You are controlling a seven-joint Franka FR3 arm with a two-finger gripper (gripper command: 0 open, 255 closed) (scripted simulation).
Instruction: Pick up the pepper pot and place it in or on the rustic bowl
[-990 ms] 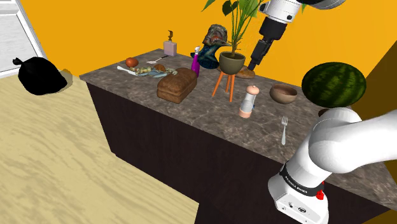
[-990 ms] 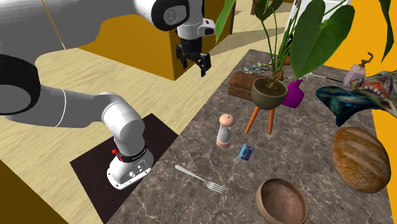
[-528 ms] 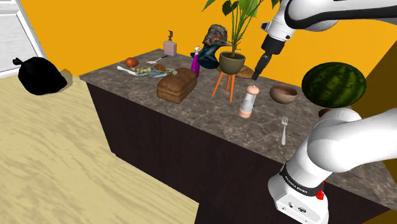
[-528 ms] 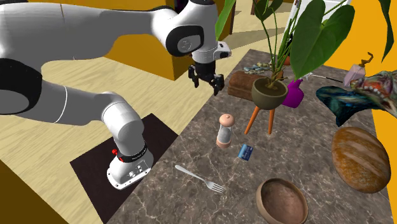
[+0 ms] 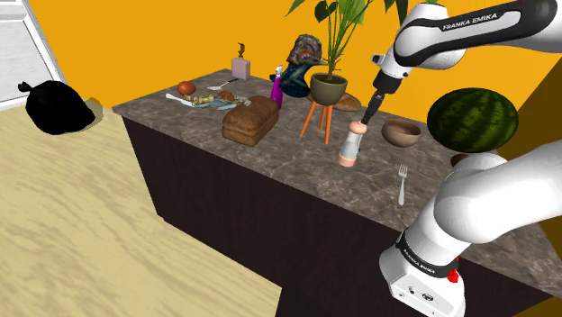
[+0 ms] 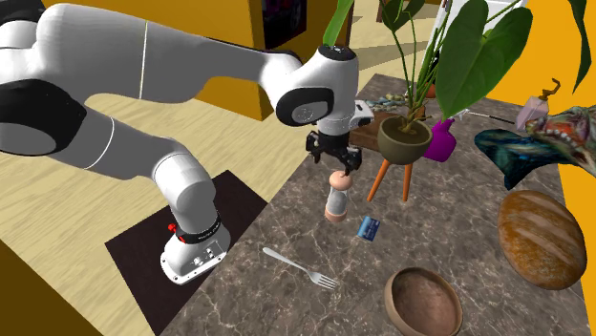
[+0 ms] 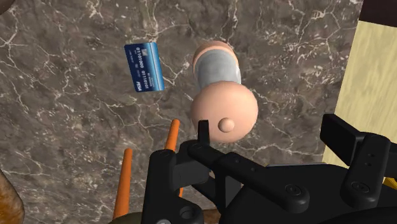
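Note:
The pepper pot (image 5: 351, 146) (image 6: 335, 198) is a pale pinkish mill with a grey band and a round knob, standing upright on the marble counter. My gripper (image 5: 370, 115) (image 6: 336, 163) hangs just above its knob, open and holding nothing. In the wrist view the pepper pot (image 7: 222, 109) shows from above, ahead of the gripper (image 7: 270, 130), nearer one of the fingers (image 7: 203, 130) than the middle of the gap. The brown rustic bowl (image 5: 401, 132) (image 6: 422, 302) sits empty on the counter, a short way from the pot.
A fork (image 5: 403, 183) (image 6: 302, 268) lies near the counter's front edge. A blue card (image 6: 369, 227) (image 7: 144, 67) lies beside the pot. A potted plant on an orange-legged stand (image 5: 326, 90) (image 6: 402, 140) rises close behind it. A watermelon (image 5: 473, 119) and a bread loaf (image 5: 251, 120) also stand on the counter.
The arm has swung down and across from high above the counter, bringing the open gripper to just over the pepper pot's knob. Nothing on the counter has moved.

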